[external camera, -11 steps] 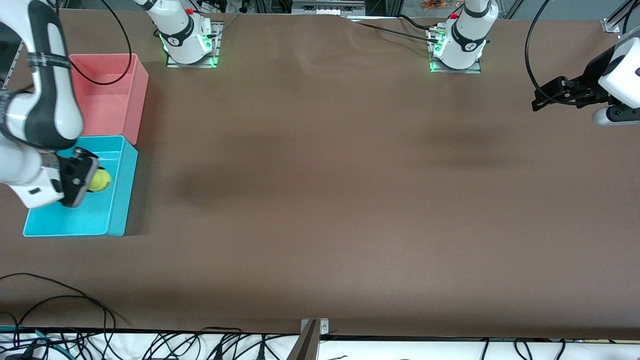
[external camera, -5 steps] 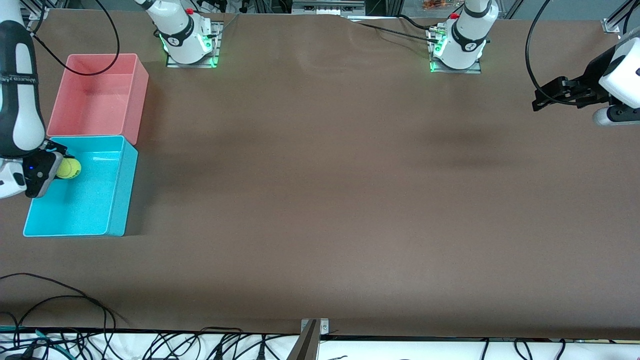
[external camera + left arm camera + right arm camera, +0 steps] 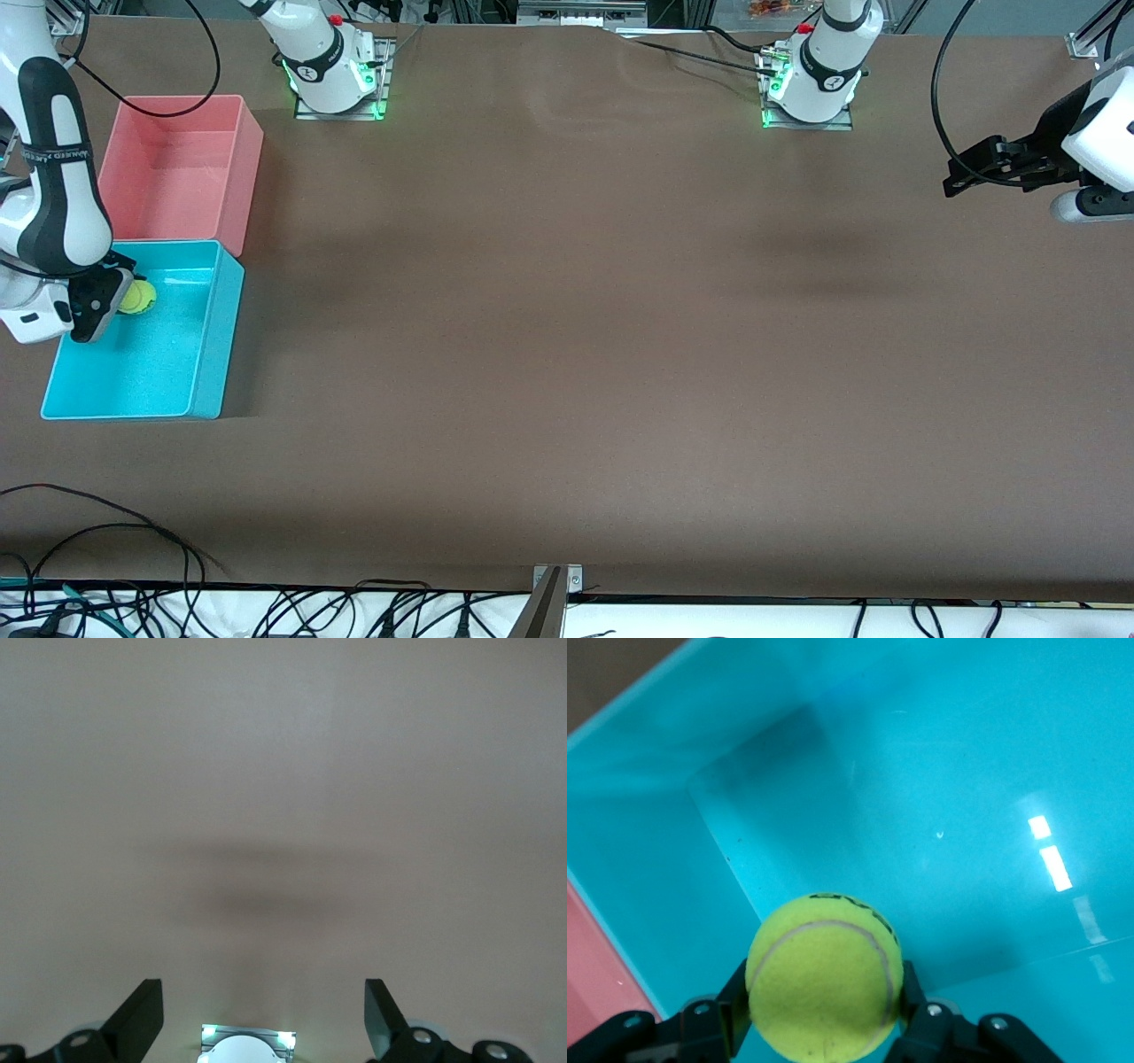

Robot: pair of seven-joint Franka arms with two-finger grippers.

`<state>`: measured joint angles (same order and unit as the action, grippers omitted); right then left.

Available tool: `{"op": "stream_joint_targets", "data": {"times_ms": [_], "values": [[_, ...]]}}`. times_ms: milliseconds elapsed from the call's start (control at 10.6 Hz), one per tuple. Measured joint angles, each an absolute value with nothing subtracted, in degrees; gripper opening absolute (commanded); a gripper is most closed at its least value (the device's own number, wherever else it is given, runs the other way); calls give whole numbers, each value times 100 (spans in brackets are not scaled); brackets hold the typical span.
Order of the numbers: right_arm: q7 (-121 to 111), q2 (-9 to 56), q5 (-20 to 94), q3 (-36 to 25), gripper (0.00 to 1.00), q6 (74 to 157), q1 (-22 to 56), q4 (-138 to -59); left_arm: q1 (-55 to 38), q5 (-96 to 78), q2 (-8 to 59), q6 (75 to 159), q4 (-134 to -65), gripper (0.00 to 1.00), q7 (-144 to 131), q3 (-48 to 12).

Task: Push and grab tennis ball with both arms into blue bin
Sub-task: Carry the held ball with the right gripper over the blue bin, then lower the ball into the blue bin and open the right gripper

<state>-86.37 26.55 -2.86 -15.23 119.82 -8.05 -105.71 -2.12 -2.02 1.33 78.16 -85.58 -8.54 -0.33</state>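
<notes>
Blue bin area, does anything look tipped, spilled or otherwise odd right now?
Nothing stands out. The rectangular cyan-blue plastic bin sits upright beside the pink plastic bin. The right pincer is shut on the fuzzy yellow-green tennis ball above the blue bin's floor. The left pincer waits open over bare table.

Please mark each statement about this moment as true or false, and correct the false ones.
1. The right gripper is shut on the fuzzy yellow-green tennis ball. True.
2. The ball lies loose on the brown table. False: it is held over the cyan-blue rectangular plastic bin.
3. The left gripper is open and holds nothing. True.
4. The pink rectangular bin stands nearer to the front camera than the blue bin. False: it stands farther.
5. The left gripper is over the blue bin. False: it waits over the table's left-arm end.
</notes>
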Motion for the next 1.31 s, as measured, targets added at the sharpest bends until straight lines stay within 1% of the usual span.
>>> {"op": "stream_joint_targets", "data": {"times_ms": [282,657,939,1033,1127,1221,1315], "values": [[-8780,2782,-290,-1532,20,12241,-994,-10681,-212,-202,133,7816,-8558,100,-854,-33],[-8806,2884,-290,-1530,20,12585,-1008,-10910,-213,-202,133,7816,-8558,100,-854,-33],[-8883,2964,-290,-1530,21,12663,-1008,-10958,-213,-202,133,7816,-8558,100,-854,-33],[-8897,2978,-290,-1530,26,12664,-1009,-10959,-213,-202,133,7816,-8558,100,-854,-33],[-8932,2989,-290,-1530,34,12665,-1009,-10959,-213,-202,133,7816,-8558,100,-854,-33],[-8956,3003,-290,-1530,36,12674,-1009,-10959,-213,-202,133,7816,-8558,100,-854,-33],[-8970,3025,-290,-1530,35,12691,-1010,-10959,-213,-202,133,7816,-8558,100,-854,-33]]}}
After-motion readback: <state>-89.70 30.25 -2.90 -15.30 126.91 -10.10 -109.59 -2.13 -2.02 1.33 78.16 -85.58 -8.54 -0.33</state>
